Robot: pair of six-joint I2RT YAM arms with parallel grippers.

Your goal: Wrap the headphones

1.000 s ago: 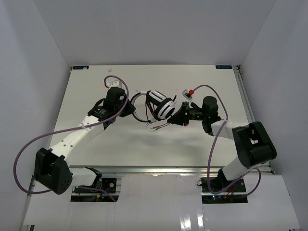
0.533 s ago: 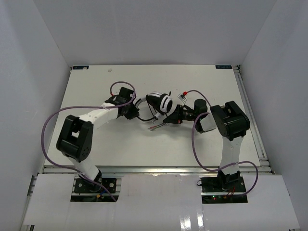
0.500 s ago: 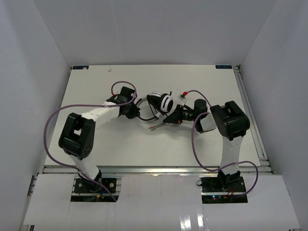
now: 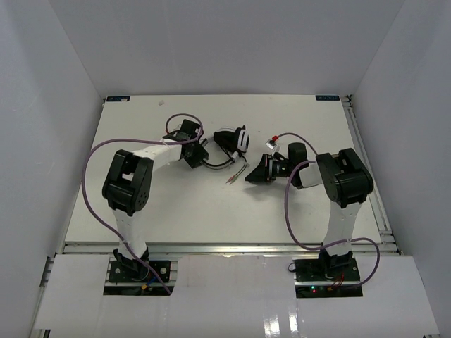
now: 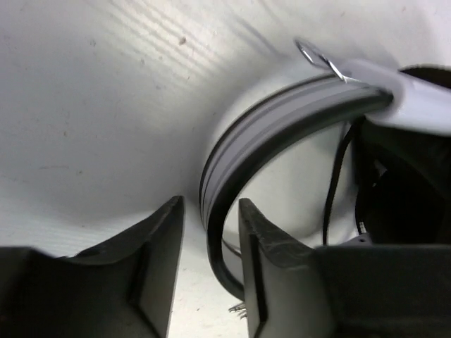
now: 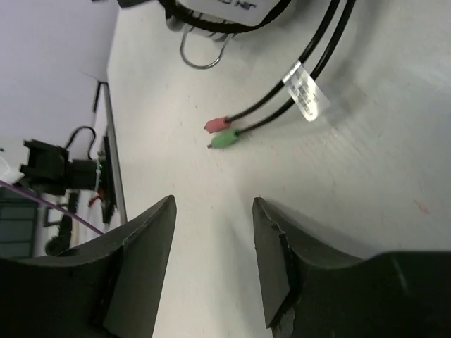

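Note:
The headphones (image 4: 236, 139) lie on the table behind the centre, one white-and-black earcup showing. My left gripper (image 4: 202, 156) is at their left side. In the left wrist view its jaws stand open around the grey-and-black headband (image 5: 282, 116), which runs through the gap close to the right finger (image 5: 271, 260). The thin black cord (image 5: 337, 176) hangs beside it. My right gripper (image 4: 252, 176) sits to the right of the cord's ends, open and holding nothing. Ahead of its fingers lie the pink and green plugs (image 6: 220, 134) and a white label (image 6: 308, 91) on the cord.
Thick purple cables (image 4: 88, 176) loop off both arms. The white table (image 4: 176, 204) is boxed in by white walls at the back and sides. A metal rail (image 4: 366, 162) runs along its right edge. Both arms are folded inward toward the middle.
Both grippers have opened. The right one has let go beside the earcup and backed off to the right. The headphones now rest a little farther back.

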